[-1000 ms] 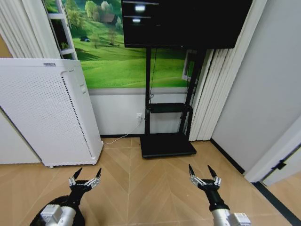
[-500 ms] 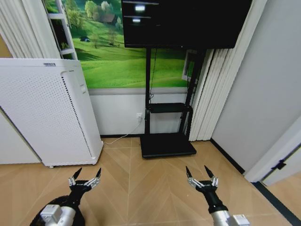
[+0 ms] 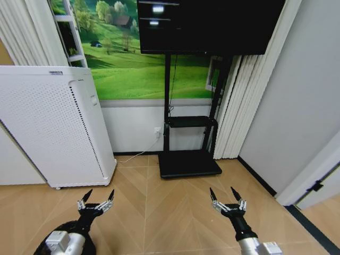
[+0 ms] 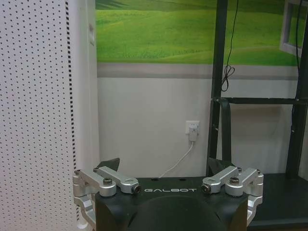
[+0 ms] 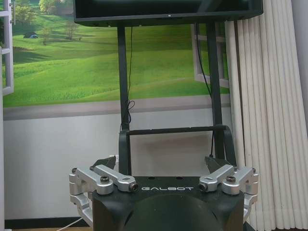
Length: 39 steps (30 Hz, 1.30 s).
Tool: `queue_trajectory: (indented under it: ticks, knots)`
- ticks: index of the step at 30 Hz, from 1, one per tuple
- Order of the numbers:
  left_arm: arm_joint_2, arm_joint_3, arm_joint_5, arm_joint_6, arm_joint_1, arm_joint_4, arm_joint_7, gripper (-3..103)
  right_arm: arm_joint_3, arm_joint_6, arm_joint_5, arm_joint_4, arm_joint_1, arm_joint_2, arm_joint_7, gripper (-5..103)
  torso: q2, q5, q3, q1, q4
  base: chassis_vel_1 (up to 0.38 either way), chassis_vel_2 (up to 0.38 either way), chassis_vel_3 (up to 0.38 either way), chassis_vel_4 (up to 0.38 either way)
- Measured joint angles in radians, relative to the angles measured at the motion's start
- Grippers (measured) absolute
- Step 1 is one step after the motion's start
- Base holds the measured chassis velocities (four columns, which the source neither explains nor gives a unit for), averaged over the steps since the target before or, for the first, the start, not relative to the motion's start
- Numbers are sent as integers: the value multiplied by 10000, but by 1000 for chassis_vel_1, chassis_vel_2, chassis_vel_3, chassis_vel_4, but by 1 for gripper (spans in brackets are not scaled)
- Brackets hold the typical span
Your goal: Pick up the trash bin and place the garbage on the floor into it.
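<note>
Black mesh trash bin [image 3: 50,239] low at the head view's left edge, on the wood floor [image 3: 159,212], partly hidden under the left arm, only its rounded rim and a dark patch of mesh visible. Left gripper [image 3: 96,198] just above and beyond the bin, clear of it, fingers spread wide and empty, tips pointing toward the wall. Right gripper [image 3: 227,195] well apart on the other side, at about the same height over bare floor, fingers also spread wide, holding nothing. White perforated appliance [image 3: 53,133] standing on the floor to the left, beyond the bin, close against the wall. Black TV stand [image 3: 188,159] between the two grippers and farther back, its flat base on the floor, a dark screen [image 3: 207,26] at its top. Green meadow mural [image 3: 138,69] on the wall behind, a white socket [image 4: 192,129] with a cord plugged in below it. Pale pleated curtain [image 3: 234,106] right of the stand, grey wall [image 3: 297,106] beyond that.
</note>
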Motion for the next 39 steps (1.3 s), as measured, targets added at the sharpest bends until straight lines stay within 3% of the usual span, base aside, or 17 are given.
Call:
queue_trajectory:
  ticks: [12, 21, 39]
  knots:
    - [0, -1, 0, -1, 0, 0, 1, 100, 0, -1, 2, 1, 0, 0, 4, 100, 393, 0, 282, 110, 0, 0, 0, 0, 0]
    - [0, -1, -1, 0, 0, 1, 3, 100, 0, -1, 3, 1, 2, 0, 12, 100, 949, 1, 660, 289, -1, 0, 0, 0, 0]
    - [1, -3, -1, 0, 0, 2, 1, 100, -2, 0, 3, 1, 1, 0, 15, 100, 1548, 2, 1021, 522, 0, 45, 44, -53, -46]
